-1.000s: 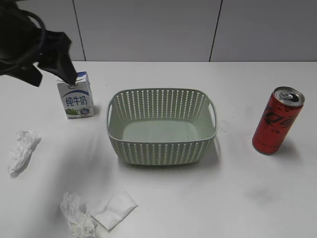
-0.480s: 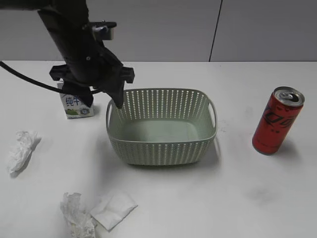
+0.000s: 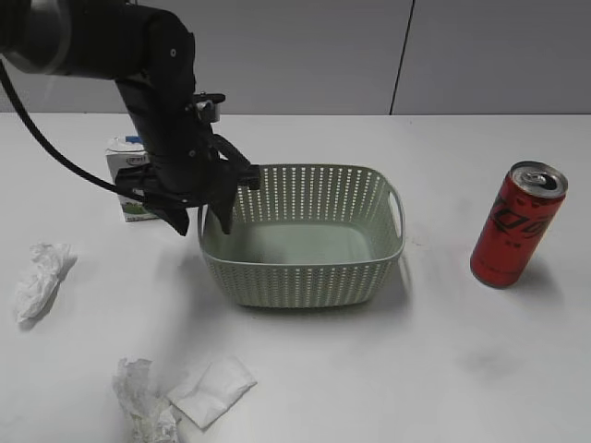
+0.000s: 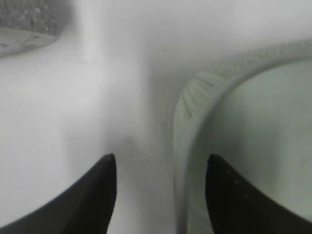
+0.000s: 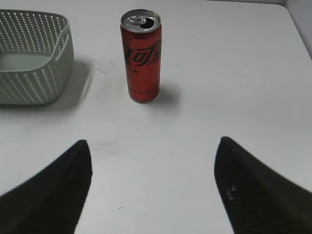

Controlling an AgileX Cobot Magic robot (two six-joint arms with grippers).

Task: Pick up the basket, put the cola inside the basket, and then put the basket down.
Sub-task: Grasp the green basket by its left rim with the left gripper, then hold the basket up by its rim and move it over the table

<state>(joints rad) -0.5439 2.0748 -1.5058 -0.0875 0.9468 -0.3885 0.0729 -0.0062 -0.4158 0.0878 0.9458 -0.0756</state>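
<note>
1. The step in hand appears to be the first one, taking hold of the basket (image 3: 302, 235), which sits at the centre of the exterior view on the white bench (image 3: 462, 369).
2. The left claw (image 3: 199, 220) is at the basket's left end, spread wide and holding nothing. In the left wrist view its two dark fingers (image 4: 100, 187) straddle the pale green rim (image 4: 183, 122), one outside the wall, one over the inside.
3. The next move calls for closing on that wall and lifting; the grip looks one-sided, so the basket may tilt.
4. The cola (image 3: 515, 224) stands upright at the right of the exterior view, well apart from the basket. In the right wrist view it stands at upper centre.
5. The right claw (image 5: 153, 187) shows only in its own view, at the bottom of the frame, wide open and empty, with the cola ahead of it.
6. A milk carton (image 3: 125, 180) stands behind the left arm; crumpled tissues (image 3: 37, 280) lie at lower left.
</note>
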